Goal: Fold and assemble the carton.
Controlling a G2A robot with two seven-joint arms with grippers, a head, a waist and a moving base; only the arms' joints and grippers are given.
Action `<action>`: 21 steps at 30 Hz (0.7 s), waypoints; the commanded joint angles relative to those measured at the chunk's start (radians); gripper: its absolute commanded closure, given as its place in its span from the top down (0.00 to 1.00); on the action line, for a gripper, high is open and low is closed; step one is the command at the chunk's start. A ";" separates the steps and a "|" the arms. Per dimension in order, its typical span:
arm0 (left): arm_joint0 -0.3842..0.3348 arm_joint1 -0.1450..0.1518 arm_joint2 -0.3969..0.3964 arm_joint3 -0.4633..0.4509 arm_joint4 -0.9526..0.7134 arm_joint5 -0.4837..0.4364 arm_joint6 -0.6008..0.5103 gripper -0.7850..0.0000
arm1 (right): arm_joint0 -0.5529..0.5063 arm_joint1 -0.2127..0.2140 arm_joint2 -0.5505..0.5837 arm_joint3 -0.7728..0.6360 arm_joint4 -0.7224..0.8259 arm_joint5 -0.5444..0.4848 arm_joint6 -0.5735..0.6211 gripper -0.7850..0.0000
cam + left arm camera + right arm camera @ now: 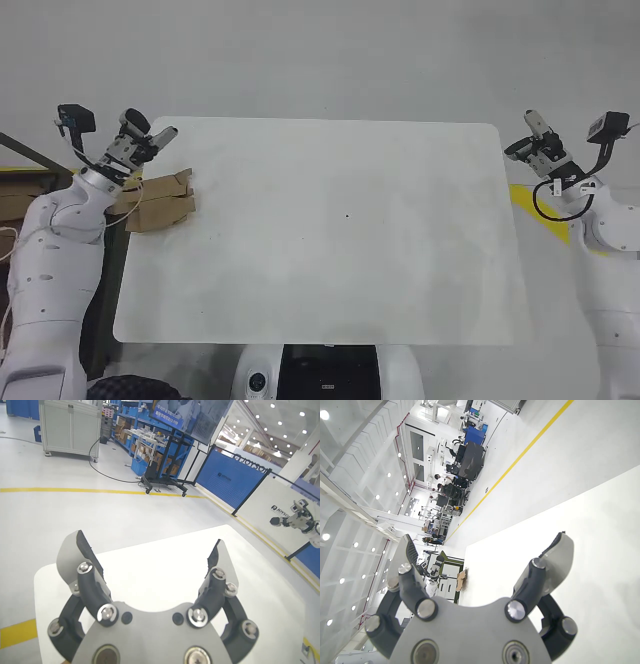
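Note:
A flat brown carton (160, 203) lies at the left edge of the white table (330, 230), partly overhanging it. My left gripper (150, 130) hovers just behind the carton near the table's back left corner, open and empty; in the left wrist view its fingers (85, 555) spread wide over the table top. My right gripper (532, 135) hangs off the table's back right corner, also open and empty (485, 542). In the right wrist view the carton (462, 580) shows far off at the table's opposite edge.
The white table has rounded corners. Yellow floor lines (530, 195) run past its right side. A dark cart (25, 175) stands left of the table under the left arm. Shelving and a blue partition (232, 482) stand in the room beyond.

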 commanded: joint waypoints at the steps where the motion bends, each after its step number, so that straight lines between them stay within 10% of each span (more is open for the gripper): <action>1: 0.013 0.006 -0.024 0.019 -0.096 -0.014 -0.063 1.00 | 0.000 0.000 0.000 0.000 0.000 0.000 0.000 1.00; 21: 0.130 0.064 -0.209 0.188 -0.792 -0.011 -0.637 1.00 | 0.000 0.000 0.000 0.000 0.000 0.000 0.000 1.00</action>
